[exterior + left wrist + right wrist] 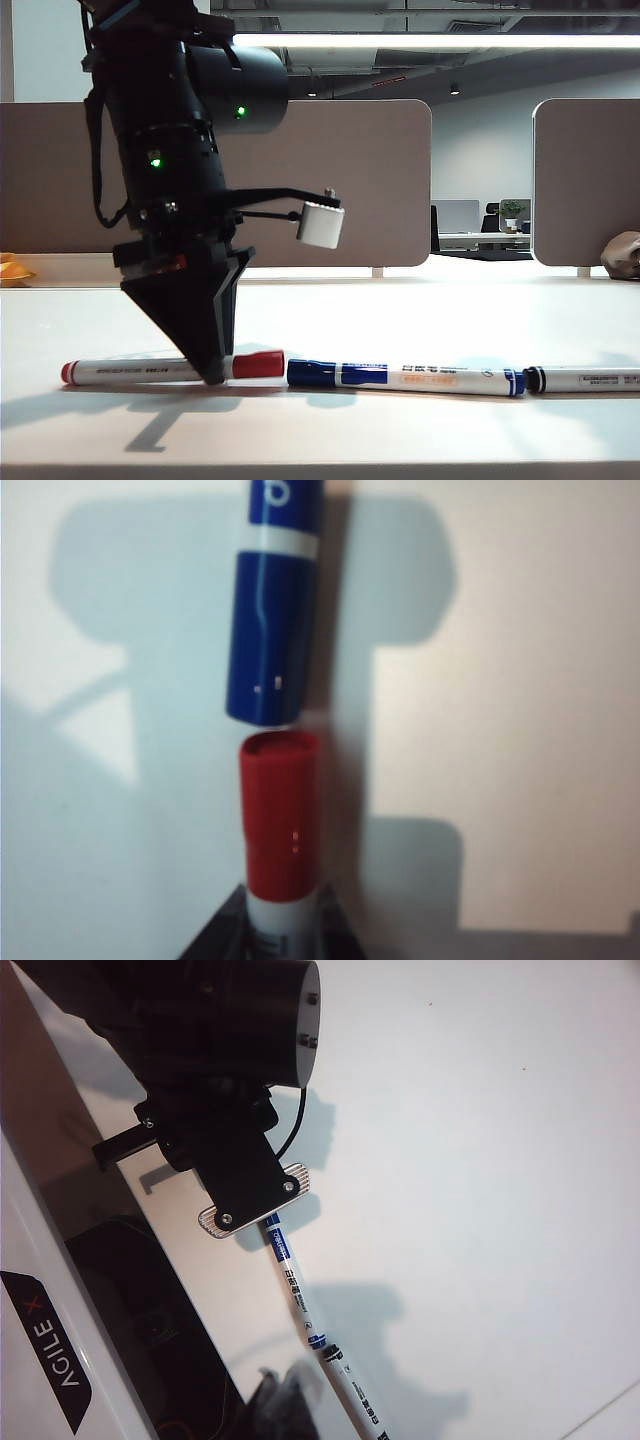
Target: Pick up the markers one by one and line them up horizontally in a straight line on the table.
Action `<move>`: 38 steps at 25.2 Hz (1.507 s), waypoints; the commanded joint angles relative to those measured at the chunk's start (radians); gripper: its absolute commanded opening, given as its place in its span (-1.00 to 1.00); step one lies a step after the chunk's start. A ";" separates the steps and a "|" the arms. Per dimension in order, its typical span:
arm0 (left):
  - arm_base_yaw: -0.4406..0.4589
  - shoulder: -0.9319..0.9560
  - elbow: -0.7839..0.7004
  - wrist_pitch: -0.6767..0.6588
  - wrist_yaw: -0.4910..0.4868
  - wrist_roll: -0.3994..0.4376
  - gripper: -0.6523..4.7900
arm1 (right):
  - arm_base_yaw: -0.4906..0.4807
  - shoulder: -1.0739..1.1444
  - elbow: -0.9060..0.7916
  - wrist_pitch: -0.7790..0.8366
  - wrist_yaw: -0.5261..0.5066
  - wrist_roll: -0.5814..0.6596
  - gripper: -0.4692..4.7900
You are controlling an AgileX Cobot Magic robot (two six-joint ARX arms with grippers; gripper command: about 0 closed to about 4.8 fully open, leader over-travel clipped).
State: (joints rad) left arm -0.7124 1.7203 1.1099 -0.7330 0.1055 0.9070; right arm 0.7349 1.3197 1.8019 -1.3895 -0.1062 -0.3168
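Three markers lie end to end in a row on the off-white table (420,320): the red marker (130,371) on the left, the blue marker (405,376) in the middle, and the black marker (585,378) on the right. My left gripper (213,372) points down and is shut on the red marker's barrel just behind its cap. In the left wrist view the red cap (280,815) sticks out from the left gripper (283,925), a small gap short of the blue cap (270,630). My right gripper (285,1395) is shut and empty, high above the table.
Grey-brown partition panels (330,180) stand behind the table. A white camera box (321,224) juts from the left arm. An orange object (12,270) sits at the far left edge. The left arm (210,1060) hangs over the blue marker (292,1280) in the right wrist view.
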 commanded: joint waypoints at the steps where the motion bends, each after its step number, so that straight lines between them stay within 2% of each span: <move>1: 0.000 0.021 0.003 -0.029 0.011 -0.002 -0.45 | 0.001 -0.005 0.002 0.003 -0.005 -0.002 -0.84; 6: 0.000 0.031 0.003 -0.043 0.010 -0.002 -0.35 | 0.001 -0.005 0.002 0.003 -0.005 -0.002 -0.84; 11: 0.000 0.031 0.003 -0.044 0.004 -0.003 -0.05 | 0.001 -0.005 0.002 0.003 -0.005 -0.002 -0.84; 30: 0.000 0.031 0.004 -0.058 -0.019 -0.006 -0.04 | 0.001 -0.005 0.002 0.003 -0.005 -0.002 -0.84; 33: 0.000 0.031 0.005 -0.058 -0.024 -0.006 0.16 | 0.001 -0.005 0.002 0.003 -0.005 -0.002 -0.84; 38: 0.000 0.031 0.008 -0.055 -0.043 -0.006 0.16 | 0.001 -0.005 0.002 0.003 -0.005 -0.002 -0.84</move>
State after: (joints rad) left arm -0.7124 1.7428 1.1221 -0.7696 0.0864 0.8997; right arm 0.7349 1.3193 1.8019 -1.3895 -0.1066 -0.3168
